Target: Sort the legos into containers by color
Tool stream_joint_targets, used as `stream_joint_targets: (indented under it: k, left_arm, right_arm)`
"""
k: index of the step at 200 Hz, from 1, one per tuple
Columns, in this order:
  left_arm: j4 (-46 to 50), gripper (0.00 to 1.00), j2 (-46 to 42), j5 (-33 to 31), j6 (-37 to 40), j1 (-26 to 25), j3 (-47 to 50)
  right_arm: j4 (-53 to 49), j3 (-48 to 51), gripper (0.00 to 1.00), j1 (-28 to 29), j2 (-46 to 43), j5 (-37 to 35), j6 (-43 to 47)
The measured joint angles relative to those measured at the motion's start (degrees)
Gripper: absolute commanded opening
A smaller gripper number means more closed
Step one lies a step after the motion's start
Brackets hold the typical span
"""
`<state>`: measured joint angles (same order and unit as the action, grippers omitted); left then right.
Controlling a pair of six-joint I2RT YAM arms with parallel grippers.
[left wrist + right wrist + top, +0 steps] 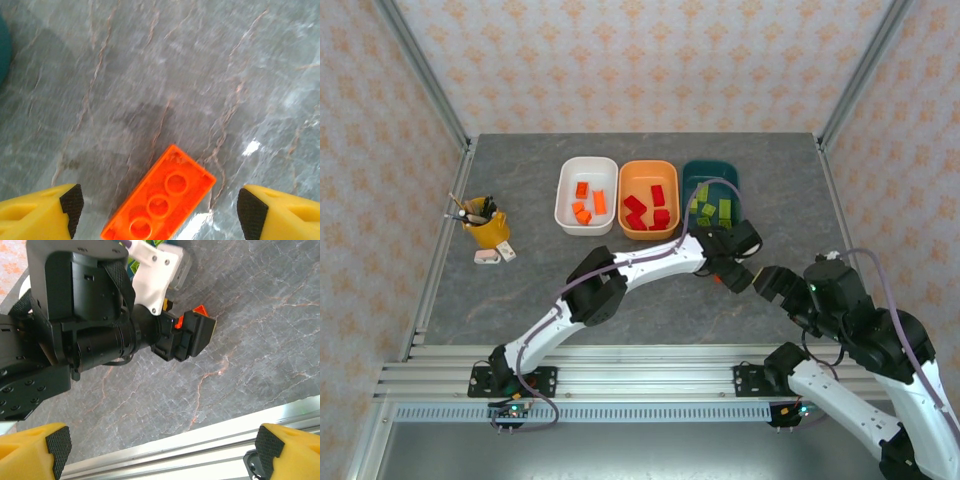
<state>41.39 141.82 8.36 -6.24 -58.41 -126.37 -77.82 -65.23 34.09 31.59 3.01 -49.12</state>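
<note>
- Top external view: the white tub holds orange legos, the orange tub holds red ones, and the dark teal tub holds green ones.
- The left arm reaches across the desk to a spot just in front of the teal tub, where one orange brick lies loose.
- In the left wrist view the left end effector is spread wide. The brick lies flat on the desk between the pads, touching neither, and sits at a slant to them.
- The right end effector is also spread wide and holds nothing. It hangs close beside the left wrist, over bare desk near the rail.
- Step in hand, as I judge it: dealing with this orange brick. I see no other loose legos on the desk, so it is likely the last one.
- The next move calls for turning the wrist to square the pads with the brick's long sides, then closing on it and lifting.
- The brick then has to travel left, past the teal and orange tubs, to the white tub.
</note>
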Motion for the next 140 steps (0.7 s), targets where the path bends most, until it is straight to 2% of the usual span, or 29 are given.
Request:
stream_joint_targets:
  k: [20, 74, 108, 140]
  left_arm:
    - [0.52, 0.83, 1.62, 0.85, 1.27, 0.0, -2.34]
    - [2.43, 0.78, 1.99, 2.84, 2.12, 0.0, -0.72]
    - [2.6, 0.68, 1.99, 3.19, 2.23, 0.02, 0.35]
    - [2.45, 0.55, 1.99, 0.81, 1.64, 0.0, 0.83]
  right_arm:
    - [-0.28, 0.0, 0.96, 0.0, -0.02, 0.0, -0.39]
    - [-0.22, 0.0, 0.96, 0.0, -0.02, 0.0, -0.85]
    - [-0.17, 0.04, 0.96, 0.0, -0.02, 0.0, -1.07]
    - [-0.17, 0.04, 0.95, 0.0, -0.02, -0.02, -1.07]
